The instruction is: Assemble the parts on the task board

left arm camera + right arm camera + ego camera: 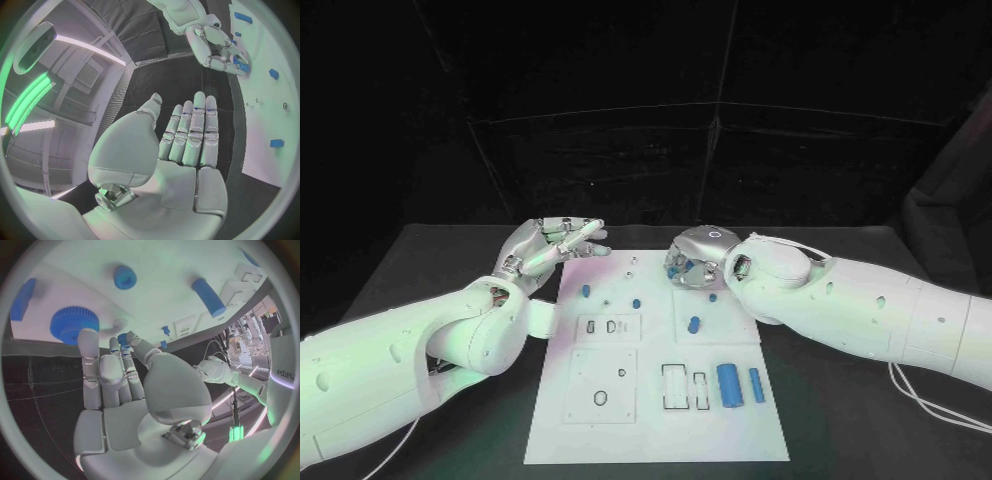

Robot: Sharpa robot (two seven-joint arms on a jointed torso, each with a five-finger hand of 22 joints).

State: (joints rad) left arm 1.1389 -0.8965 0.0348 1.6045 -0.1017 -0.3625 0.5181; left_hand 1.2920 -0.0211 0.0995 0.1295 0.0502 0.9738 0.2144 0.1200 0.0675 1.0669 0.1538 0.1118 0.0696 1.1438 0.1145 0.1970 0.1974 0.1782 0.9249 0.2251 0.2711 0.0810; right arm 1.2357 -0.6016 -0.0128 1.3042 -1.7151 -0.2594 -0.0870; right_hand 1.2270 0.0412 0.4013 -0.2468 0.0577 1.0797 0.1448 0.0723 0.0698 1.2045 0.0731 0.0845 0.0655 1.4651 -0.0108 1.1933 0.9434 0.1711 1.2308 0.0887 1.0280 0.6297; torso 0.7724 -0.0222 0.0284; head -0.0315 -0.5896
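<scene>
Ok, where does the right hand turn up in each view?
Head view: the right hand is over the far end of the board, right of middle.
Left wrist view: the right hand lies beyond the fingertips of the left hand, reaching onto the board.
Right wrist view: the right hand takes the middle, fingers toward the board.
Shared landmark: the white board.

White task board [589, 420] flat mid-table, blue parts [728, 379] scattered on it

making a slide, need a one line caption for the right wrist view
Right hand reaches over the white task board, fingertips beside a blue gear.
</scene>
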